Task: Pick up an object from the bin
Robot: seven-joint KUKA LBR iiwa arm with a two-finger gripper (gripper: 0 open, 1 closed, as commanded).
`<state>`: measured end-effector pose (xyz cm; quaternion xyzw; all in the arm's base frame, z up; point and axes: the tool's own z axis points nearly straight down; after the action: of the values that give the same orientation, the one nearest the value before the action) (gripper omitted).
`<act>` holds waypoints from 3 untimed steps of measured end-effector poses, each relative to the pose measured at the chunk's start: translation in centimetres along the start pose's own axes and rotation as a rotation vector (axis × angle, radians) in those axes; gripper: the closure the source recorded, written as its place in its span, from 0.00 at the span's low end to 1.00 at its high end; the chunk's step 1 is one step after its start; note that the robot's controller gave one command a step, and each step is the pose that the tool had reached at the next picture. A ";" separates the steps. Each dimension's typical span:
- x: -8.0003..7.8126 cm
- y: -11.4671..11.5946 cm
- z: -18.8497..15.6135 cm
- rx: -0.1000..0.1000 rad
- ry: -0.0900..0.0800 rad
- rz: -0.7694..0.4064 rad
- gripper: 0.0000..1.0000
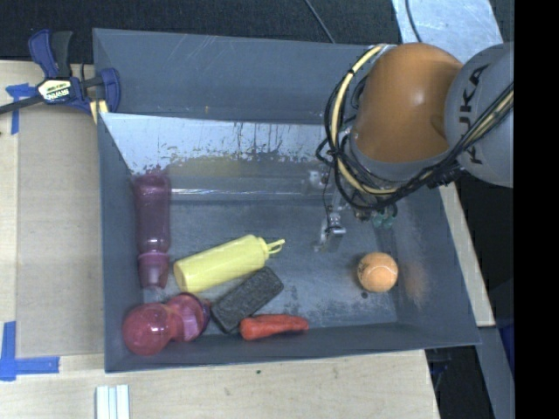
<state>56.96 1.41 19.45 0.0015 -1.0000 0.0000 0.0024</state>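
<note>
A grey metal bin [218,77] seen from above. The robot arm enters from 3 o'clock, and its domed orange wrist cover [406,103], ringed with cables, hides the bin's 1 to 2 o'clock corner and most of the claw's body.

The claw [333,230] pokes out below the cover as a small metallic tip, just 2 o'clock of the bin's centre. It is too small and too shadowed to tell whether it is spread or closed. Nothing can be seen in it, and it is over bare floor.

The nearest thing is an orange ball [377,272], alone, between 4 and 5 o'clock of the claw and apart from it.

The rest cluster toward 7 to 9 o'clock:
- a purple bottle [151,225] lying along the left wall
- a yellow squeeze bottle [225,263]
- a dark grey block [247,298]
- a red-orange, pepper-like piece [273,326]
- a round magenta item [162,324] whose kind is hard to make out
</note>
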 end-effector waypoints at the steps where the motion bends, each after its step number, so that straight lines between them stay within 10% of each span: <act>1: -0.1 0.0 -0.5 0.000 -0.009 0.001 0.00; 2: -1.7 7.8 10.5 0.001 -0.012 -0.455 0.00; 3: -1.7 11.7 4.4 -0.001 -0.018 -0.261 0.00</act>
<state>58.57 13.07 15.05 0.1314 -0.9913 -0.0007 -0.0067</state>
